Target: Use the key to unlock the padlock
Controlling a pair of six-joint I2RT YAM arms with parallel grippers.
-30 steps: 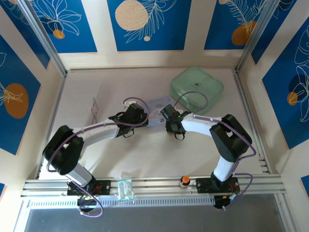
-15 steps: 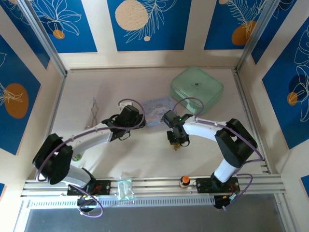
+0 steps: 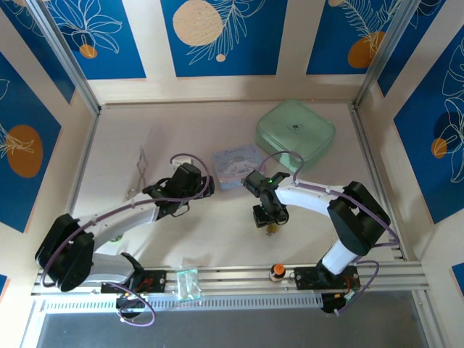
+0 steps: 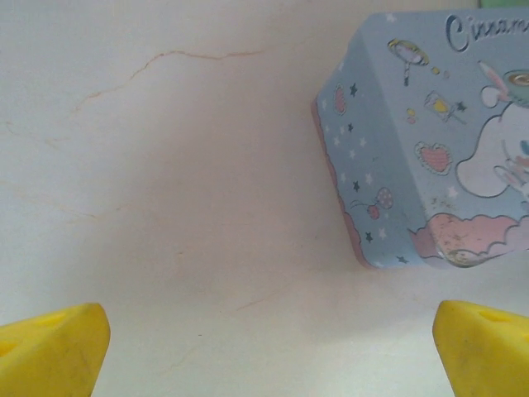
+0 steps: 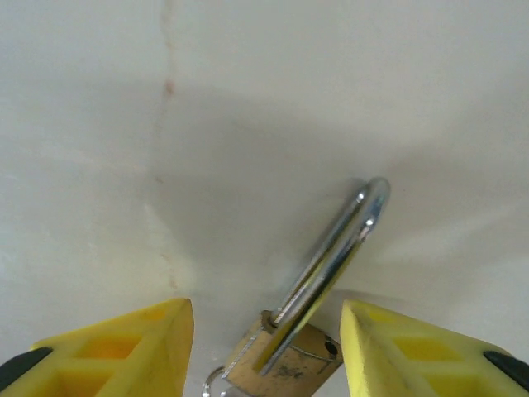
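Letting go of the padlock (image 5: 285, 360) and leaving it on the table looks to be the job of the moment. I'd want the pads coming away from the flat brass sides of the body, leaving the shackle and the keyhole end free, and opening slowly so the little thing doesn't skid on the table (image 4: 165, 165). Over on the left, the left gripper (image 4: 266, 356) hangs above bare tabletop with its yellow fingers (image 4: 58, 347) spread wide and nothing between them. The blue tin (image 4: 430, 141) lies just ahead, off to the right, untouched. Moving right, the right gripper (image 5: 264, 322) is down near the table with its fingers (image 5: 124, 343) partly apart, one on each side of the padlock, whose silver shackle points away. A gap shows on at least one side of the brass body, so I judge it straddled rather than clamped. A small silver loop (image 5: 213, 382) peeks out by the body's corner; whether it belongs to the key I cannot tell.
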